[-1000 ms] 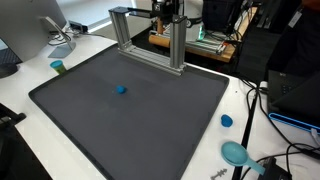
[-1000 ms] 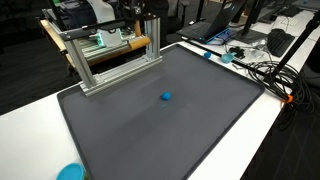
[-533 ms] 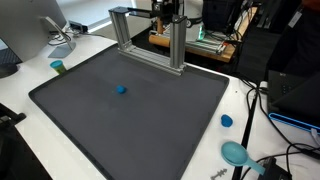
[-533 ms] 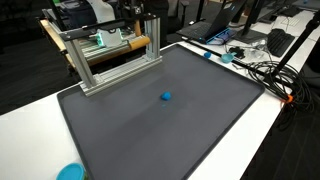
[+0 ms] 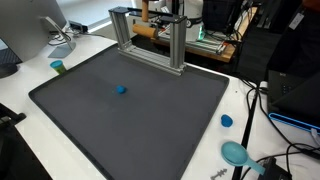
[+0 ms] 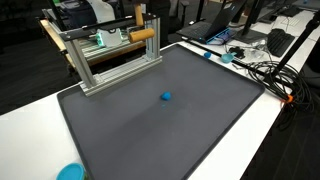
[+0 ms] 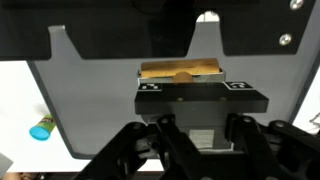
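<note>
An aluminium frame [image 5: 178,45] [image 6: 85,65] stands at the back edge of the dark mat [image 5: 130,120] [image 6: 160,130]. My gripper [image 7: 198,135] hangs over the frame's top bar, out of sight in both exterior views. Its jaws are shut on a black block [image 7: 200,97] that carries two white markers and a wooden piece [image 7: 180,72] [image 5: 152,30] [image 6: 143,34]. A small blue ball [image 5: 121,88] [image 6: 166,97] lies alone on the mat, well away from the gripper.
A teal cup [image 5: 58,67] [image 7: 41,129] sits on the white table beside the mat. A blue cap [image 5: 227,121] and a teal scoop [image 5: 235,152] [image 6: 70,172] lie off the mat. A monitor [image 5: 25,30], cables [image 6: 265,70] and equipment crowd the table edges.
The jaws have closed on the block. The wooden piece now sits a little higher and shows more above the frame's top bar. The ball has not moved.
</note>
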`<state>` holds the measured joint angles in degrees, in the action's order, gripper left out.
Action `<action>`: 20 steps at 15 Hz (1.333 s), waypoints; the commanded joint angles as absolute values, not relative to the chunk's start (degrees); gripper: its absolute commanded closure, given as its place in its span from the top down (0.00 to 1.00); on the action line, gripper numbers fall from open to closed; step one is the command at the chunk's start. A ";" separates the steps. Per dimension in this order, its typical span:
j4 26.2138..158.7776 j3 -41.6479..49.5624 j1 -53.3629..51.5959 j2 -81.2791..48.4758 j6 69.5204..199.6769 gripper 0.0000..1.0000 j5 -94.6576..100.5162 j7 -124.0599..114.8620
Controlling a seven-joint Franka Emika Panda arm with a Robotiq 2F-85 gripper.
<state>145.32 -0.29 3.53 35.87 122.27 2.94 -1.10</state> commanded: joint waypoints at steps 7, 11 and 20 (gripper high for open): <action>113.12 4.67 5.27 7.83 113.81 0.22 0.60 0.61; 113.96 4.63 5.63 6.15 114.43 0.47 1.21 -0.61; 111.31 3.86 4.28 -4.30 128.04 0.22 -4.19 2.98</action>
<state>112.64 4.07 4.72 -0.12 123.95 -1.15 1.01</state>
